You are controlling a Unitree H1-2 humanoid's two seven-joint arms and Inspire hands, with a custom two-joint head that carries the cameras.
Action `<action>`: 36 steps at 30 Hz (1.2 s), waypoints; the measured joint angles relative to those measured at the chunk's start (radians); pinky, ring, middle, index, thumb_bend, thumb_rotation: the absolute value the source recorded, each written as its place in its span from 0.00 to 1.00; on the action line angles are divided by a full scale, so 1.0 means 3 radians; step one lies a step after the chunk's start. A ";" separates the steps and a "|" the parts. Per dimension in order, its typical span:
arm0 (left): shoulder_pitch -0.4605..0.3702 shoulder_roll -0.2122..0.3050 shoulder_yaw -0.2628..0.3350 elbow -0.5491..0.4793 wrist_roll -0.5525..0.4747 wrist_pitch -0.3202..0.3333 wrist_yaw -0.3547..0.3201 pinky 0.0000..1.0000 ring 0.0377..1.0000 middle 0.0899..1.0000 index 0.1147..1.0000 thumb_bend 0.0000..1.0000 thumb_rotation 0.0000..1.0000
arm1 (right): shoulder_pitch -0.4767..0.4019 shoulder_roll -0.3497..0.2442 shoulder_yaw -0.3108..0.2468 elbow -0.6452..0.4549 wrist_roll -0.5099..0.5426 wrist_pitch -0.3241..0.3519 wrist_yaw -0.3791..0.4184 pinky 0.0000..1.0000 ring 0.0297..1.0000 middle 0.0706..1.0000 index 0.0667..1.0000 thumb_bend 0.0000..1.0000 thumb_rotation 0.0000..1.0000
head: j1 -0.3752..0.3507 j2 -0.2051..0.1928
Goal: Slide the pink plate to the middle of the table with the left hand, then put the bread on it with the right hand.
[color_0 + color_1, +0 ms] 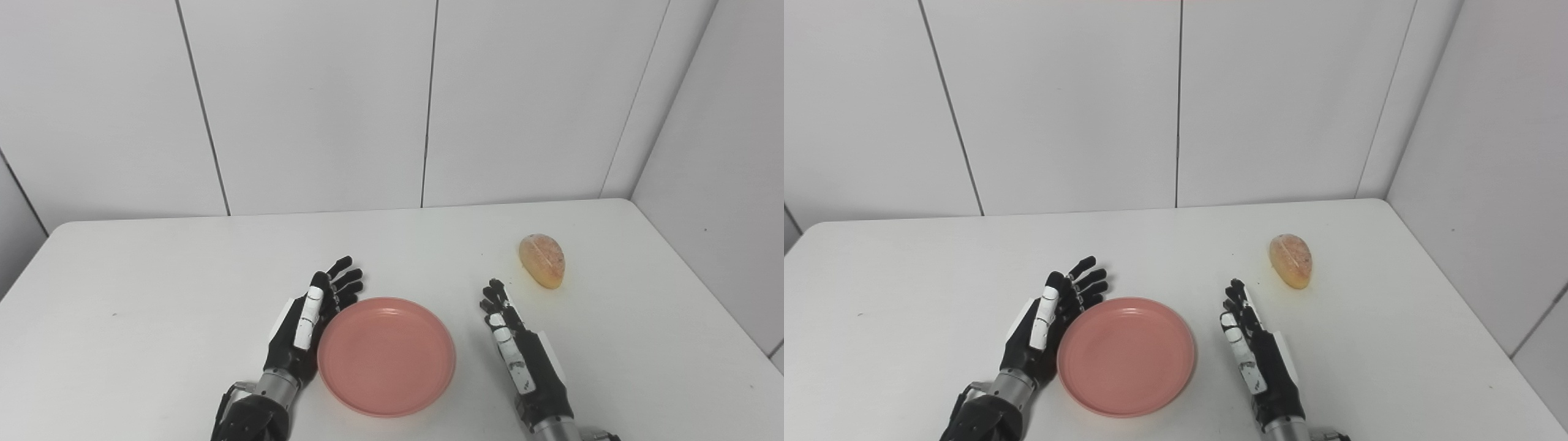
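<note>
The pink plate [386, 356] sits flat on the white tabletop [153, 294], near the front edge and about midway across. The left hand [309, 324] stands on edge right against the plate's left rim, fingers spread and holding nothing. The right hand [520, 355] rests to the plate's right, a clear gap away from it, fingers straight and loosely apart, also empty. The bread roll [542, 260] lies further back on the right, just beyond that hand's fingertips.
</note>
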 measured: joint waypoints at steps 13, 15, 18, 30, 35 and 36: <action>0.0062 -0.0063 -0.0069 -0.0033 0.0151 -0.0138 0.0023 0.91 0.87 0.87 0.87 0.74 1.00 | -0.0261 -0.0390 -0.0158 -0.0482 -0.0909 0.0121 -0.0177 0.87 0.89 0.88 0.90 0.65 0.82 | -0.0015 -0.0031; 0.0049 -0.0063 -0.0072 -0.0007 0.0180 -0.0192 0.0023 0.93 0.88 0.88 0.88 0.74 1.00 | -0.0378 -0.0469 -0.0224 -0.0501 -0.1121 0.0197 -0.0231 0.85 0.87 0.86 0.89 0.68 0.74 | -0.0051 -0.0026; 0.0038 -0.0061 -0.0071 0.0011 0.0225 -0.0217 0.0025 0.94 0.89 0.88 0.88 0.75 1.00 | -0.0564 -0.0579 -0.0323 -0.0460 -0.1322 0.0257 -0.0307 0.80 0.83 0.84 0.87 0.73 0.64 | -0.0077 -0.0021; 0.0025 -0.0056 -0.0030 -0.0032 0.0239 -0.0191 0.0050 0.93 0.88 0.89 0.88 0.75 1.00 | -0.1239 -0.0955 -0.0306 0.0036 -0.2022 0.0734 -0.0354 0.73 0.83 0.85 0.86 0.82 0.64 | -0.0077 0.0251; 0.0053 -0.0055 -0.0033 -0.0096 0.0299 -0.0078 0.0080 0.93 0.89 0.90 0.89 0.75 1.00 | -0.1447 -0.1090 -0.0227 0.0263 -0.2177 0.0987 -0.0274 0.76 0.85 0.86 0.87 0.84 0.65 | -0.0066 0.0327; 0.0056 -0.0055 -0.0035 -0.0106 0.0303 -0.0064 0.0080 0.93 0.89 0.91 0.90 0.75 1.00 | -0.1473 -0.1111 -0.0210 0.0321 -0.2198 0.1040 -0.0257 0.76 0.85 0.85 0.86 0.85 0.65 | -0.0072 0.0332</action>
